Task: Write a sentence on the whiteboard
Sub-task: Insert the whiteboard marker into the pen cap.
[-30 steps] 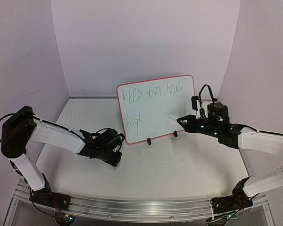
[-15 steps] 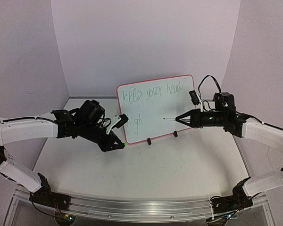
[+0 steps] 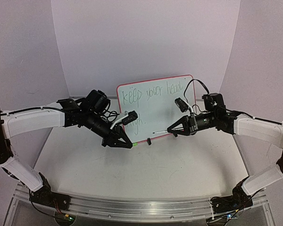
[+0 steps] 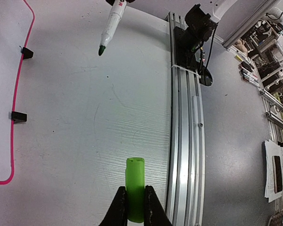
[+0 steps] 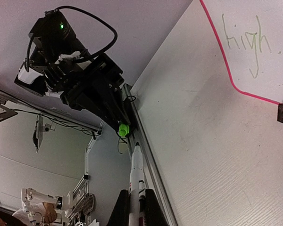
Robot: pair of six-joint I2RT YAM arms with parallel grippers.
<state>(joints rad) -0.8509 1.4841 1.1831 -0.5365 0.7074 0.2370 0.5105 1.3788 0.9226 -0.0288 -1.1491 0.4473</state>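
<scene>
The whiteboard [image 3: 156, 114] stands upright at the back on two black clip feet [image 4: 19, 116], with "keep your head high." written on it in green. My left gripper [image 3: 129, 144] hovers in front of the board's lower left corner, shut on a green marker cap [image 4: 135, 174] that points right. My right gripper [image 3: 171, 130] is shut on a white marker [image 3: 160, 131] whose green tip points left at the cap, a short gap away. In the right wrist view the marker [image 5: 136, 169] aims at the cap [image 5: 123, 129].
An aluminium rail [image 3: 141, 207] runs along the table's near edge and carries both arm bases [image 4: 193, 33]. Pale walls close off the back and sides. Shelves and clutter [image 4: 273, 165] lie beyond the rail.
My left arm rose off the table and swung right with the cap to the board's front. My right gripper drew the marker off the board, down and left toward the cap.
</scene>
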